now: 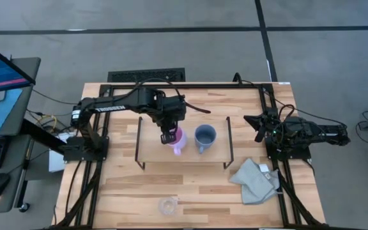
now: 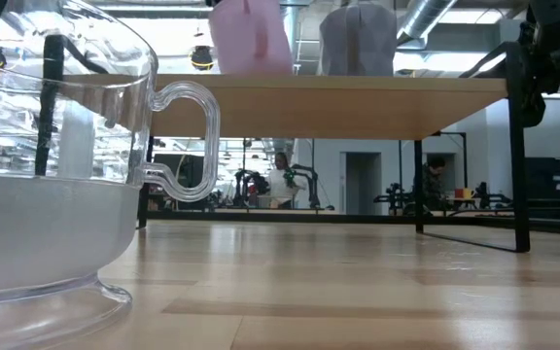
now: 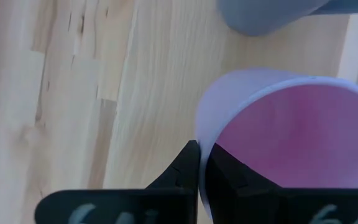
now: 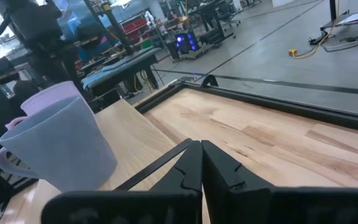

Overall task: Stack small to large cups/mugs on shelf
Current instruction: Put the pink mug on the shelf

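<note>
Wooden shelf (image 1: 152,156), left gripper (image 1: 167,136) clamping pink mug (image 1: 178,142) rim

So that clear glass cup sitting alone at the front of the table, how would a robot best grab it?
Probably by the rim, from straight above. The glass cup stands upright and open-topped on the table, so one finger could slip inside and one outside its wall. Its handle sticks out sideways, so the fingers should close on a stretch of rim away from it.

In the low view the glass cup (image 2: 56,165) is cut off at the left edge. The pink mug (image 2: 249,37) and blue-grey mug (image 2: 358,39) are cropped at the top edge.
</note>
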Controlling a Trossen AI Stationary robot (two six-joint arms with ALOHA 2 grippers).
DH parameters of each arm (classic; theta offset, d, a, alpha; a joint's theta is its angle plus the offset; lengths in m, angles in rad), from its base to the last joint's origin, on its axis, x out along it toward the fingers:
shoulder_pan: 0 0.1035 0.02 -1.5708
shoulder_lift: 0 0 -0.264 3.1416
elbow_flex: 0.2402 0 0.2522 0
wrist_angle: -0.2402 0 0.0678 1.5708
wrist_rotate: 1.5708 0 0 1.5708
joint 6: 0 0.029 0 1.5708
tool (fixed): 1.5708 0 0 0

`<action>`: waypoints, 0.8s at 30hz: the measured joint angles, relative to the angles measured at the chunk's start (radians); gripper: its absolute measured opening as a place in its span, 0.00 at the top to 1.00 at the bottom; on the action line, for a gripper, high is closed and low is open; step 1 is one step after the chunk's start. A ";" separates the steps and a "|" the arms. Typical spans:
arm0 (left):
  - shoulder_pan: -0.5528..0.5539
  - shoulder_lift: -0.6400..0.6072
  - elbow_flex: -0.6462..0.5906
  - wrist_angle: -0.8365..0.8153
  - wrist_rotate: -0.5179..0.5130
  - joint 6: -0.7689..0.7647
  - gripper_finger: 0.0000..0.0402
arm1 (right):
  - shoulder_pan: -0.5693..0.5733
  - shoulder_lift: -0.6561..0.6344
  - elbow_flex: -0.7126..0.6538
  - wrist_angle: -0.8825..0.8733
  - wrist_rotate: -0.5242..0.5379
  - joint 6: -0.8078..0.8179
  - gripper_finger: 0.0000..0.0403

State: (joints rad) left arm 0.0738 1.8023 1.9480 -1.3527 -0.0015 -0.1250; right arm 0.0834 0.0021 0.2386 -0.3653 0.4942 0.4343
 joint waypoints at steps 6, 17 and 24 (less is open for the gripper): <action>0.003 0.000 0.001 -0.003 0.024 -0.019 1.00 | 0.000 0.000 0.000 0.000 0.000 0.000 0.95; 0.003 0.000 0.001 0.001 0.015 -0.028 1.00 | 0.000 0.000 0.000 0.000 -0.001 0.000 0.95; -0.002 0.000 0.001 0.001 0.012 -0.032 1.00 | 0.000 0.000 0.000 0.000 -0.001 0.000 0.94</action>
State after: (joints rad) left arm 0.0717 1.8023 1.9488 -1.3514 0.0109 -0.1565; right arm 0.0834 0.0023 0.2386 -0.3653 0.4934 0.4343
